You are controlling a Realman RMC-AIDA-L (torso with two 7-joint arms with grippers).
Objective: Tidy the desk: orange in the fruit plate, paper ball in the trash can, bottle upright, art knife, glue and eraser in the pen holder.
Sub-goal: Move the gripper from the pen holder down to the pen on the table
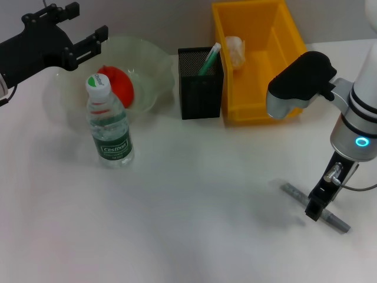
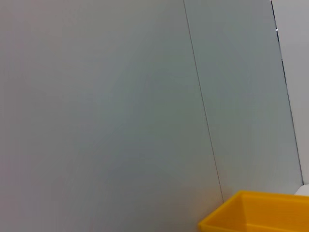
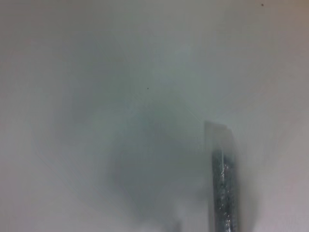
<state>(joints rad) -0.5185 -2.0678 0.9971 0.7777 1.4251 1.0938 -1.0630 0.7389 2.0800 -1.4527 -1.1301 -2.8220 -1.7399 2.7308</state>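
The grey art knife [image 1: 293,193] lies flat on the table at the front right. My right gripper [image 1: 314,208] is down on its middle; the right wrist view shows the knife [image 3: 224,188] close up. The orange [image 1: 119,84] sits in the pale-green fruit plate [image 1: 154,66]. In front of the plate the bottle [image 1: 109,127] stands upright. A green-and-white stick, seemingly the glue [image 1: 208,59], pokes out of the black mesh pen holder [image 1: 200,88]. The paper ball [image 1: 234,49] lies in the yellow trash can [image 1: 259,106]. The eraser is out of view. My left gripper [image 1: 83,25] hangs open over the plate's far left rim.
The pen holder and the trash can stand side by side at the back, touching or nearly so. The left wrist view holds a plain wall and one corner of the trash can [image 2: 256,212]. White tabletop runs between the bottle and the knife.
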